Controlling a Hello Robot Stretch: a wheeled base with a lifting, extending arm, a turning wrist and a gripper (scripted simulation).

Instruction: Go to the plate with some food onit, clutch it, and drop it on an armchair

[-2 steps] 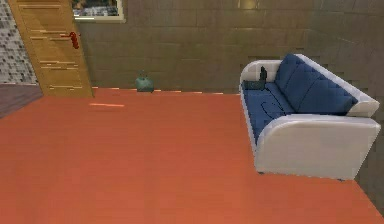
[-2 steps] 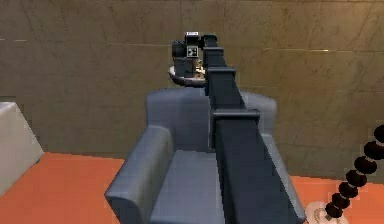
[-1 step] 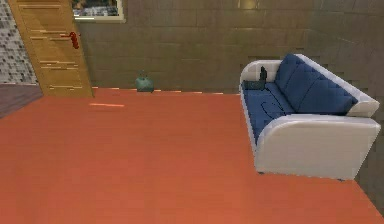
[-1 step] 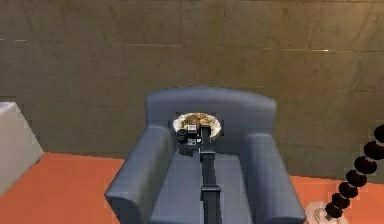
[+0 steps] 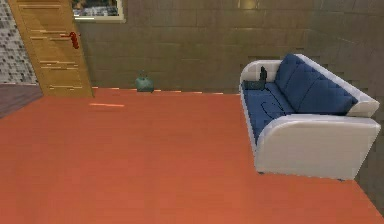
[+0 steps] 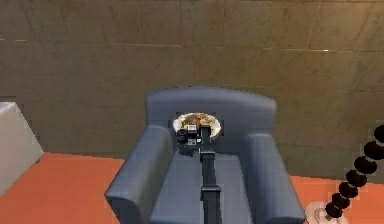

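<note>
Mid-frame, a white plate of golden-brown food is showing against the blue-grey armchair; whether the jaws are gripping it is unclear.

The arm side view's bottom edge cuts off the armchair, and the arm hides the middle of its seat. The jaws cover the near rim of the plate; its food is too small to name, and whether the jaws hold anything cannot be told. The forward view's top edge cuts the door and a wall picture; a teal thing is too small to tell
</note>
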